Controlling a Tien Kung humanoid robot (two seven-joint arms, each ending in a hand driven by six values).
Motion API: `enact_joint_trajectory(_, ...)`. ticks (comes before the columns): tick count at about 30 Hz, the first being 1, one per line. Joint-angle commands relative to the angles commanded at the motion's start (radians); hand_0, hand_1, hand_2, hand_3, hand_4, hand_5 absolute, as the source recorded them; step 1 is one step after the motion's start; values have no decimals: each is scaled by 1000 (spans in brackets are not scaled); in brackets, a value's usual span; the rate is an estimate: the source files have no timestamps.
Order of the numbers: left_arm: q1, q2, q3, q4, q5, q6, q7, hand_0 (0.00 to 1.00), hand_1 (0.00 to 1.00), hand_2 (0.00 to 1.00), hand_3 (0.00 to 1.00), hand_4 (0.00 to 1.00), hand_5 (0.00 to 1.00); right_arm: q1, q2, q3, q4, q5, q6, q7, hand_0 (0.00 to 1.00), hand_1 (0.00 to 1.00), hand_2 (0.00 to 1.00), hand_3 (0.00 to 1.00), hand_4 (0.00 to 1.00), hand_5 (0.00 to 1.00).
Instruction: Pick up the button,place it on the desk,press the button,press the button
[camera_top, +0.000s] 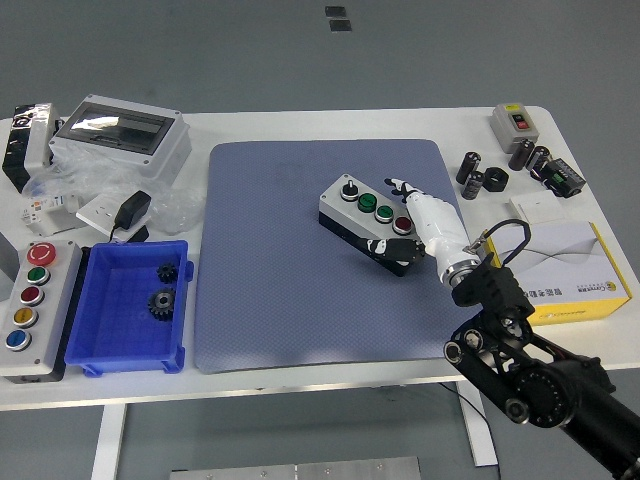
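A grey button box (362, 217) with a black knob, two green buttons and a red button lies tilted on the blue-grey mat (270, 290). My right hand (410, 225), white with black fingers, comes in from the lower right and wraps the box's right end. Its thumb (395, 247) curls along the near side and a finger (400, 186) reaches over the far edge. Whether the box rests flat or is slightly lifted is unclear. The left arm does not show.
A blue bin (100, 300) holding two black gears and a long panel (30, 300) of several coloured buttons sit at the left. A grey enclosure (120, 135) stands at the back left. A yellow-white carton (565, 265), black cylinders (480, 172) and a small switch box (516, 122) lie at the right.
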Motion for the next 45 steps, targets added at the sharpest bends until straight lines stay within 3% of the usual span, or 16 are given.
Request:
enact_joint_trajectory(11, -1, 1, 11, 0, -9, -1, 2, 636, 675, 669, 757, 733, 298, 17, 9, -14, -60, -13, -4, -11, 715, 755, 817, 922, 998, 394)
enact_joint_trajectory(12, -1, 1, 12, 0, -9, -1, 2, 636, 674, 669, 758, 733, 297, 18, 10, -13, -65, -14, -4, -10, 456, 645, 728, 891, 995, 381)
enact_joint_trajectory(17, -4, 1, 13, 0, -9, -2, 2, 636, 674, 669, 758, 733, 297, 22, 15, 9, -82, -27, 5, -3, 456, 645, 728, 891, 995, 381)
enact_joint_trajectory(18, -5, 2, 13, 0, -9, -2, 1, 635, 674, 669, 758, 733, 299, 23, 15, 15, -85, -31, 8, -2, 277, 501, 666, 839, 832, 204)
enact_joint_trajectory(23, -6, 2, 17, 0, -11, -3, -1, 635, 674, 669, 758, 733, 299, 25, 18, 29, -90, -46, 14, 3, 277, 501, 666, 839, 832, 204)
enact_joint_trajectory(24, -7, 1, 17, 0, -11, -4, -2, 634, 674, 667, 757, 730, 291, 25, 19, 30, -90, -49, 13, 5, 199, 407, 568, 802, 714, 161)
enact_joint_trajectory(29, -7, 1, 16, 0, -10, -4, -3, 634, 674, 667, 757, 730, 291, 25, 20, 31, -91, -52, 7, 12, 199, 407, 568, 802, 714, 161)
enact_joint_trajectory(30, -7, 1, 16, 0, -9, -4, -2, 633, 674, 667, 758, 731, 291, 25, 20, 31, -91, -52, 5, 14, 149, 339, 447, 645, 292, 140)
enact_joint_trajectory(35, -6, 1, 15, 0, -9, -3, -1, 633, 674, 667, 758, 731, 291, 24, 20, 32, -90, -52, -5, 22, 149, 339, 447, 645, 292, 140)
enact_joint_trajectory(36, -5, 1, 15, 0, -9, -3, -1, 629, 673, 667, 760, 731, 290, 23, 21, 34, -89, -53, -5, 25, 135, 316, 395, 520, 296, 86)
enact_joint_trajectory(41, -6, 1, 18, 0, -13, -3, -2, 629, 673, 667, 760, 731, 290, 20, 20, 57, -86, -59, 14, 47, 135, 316, 395, 520, 296, 86)
enact_joint_trajectory(42, -6, 1, 20, 0, -15, -3, -3, 633, 673, 667, 761, 731, 290, 19, 20, 65, -85, -60, 24, 54, 130, 306, 373, 444, 318, 75)
enact_joint_trajectory(45, -5, 0, 23, 0, -18, -3, -3, 633, 673, 667, 761, 731, 290, 18, 20, 86, -80, -61, 48, 71, 130, 306, 373, 444, 318, 75)
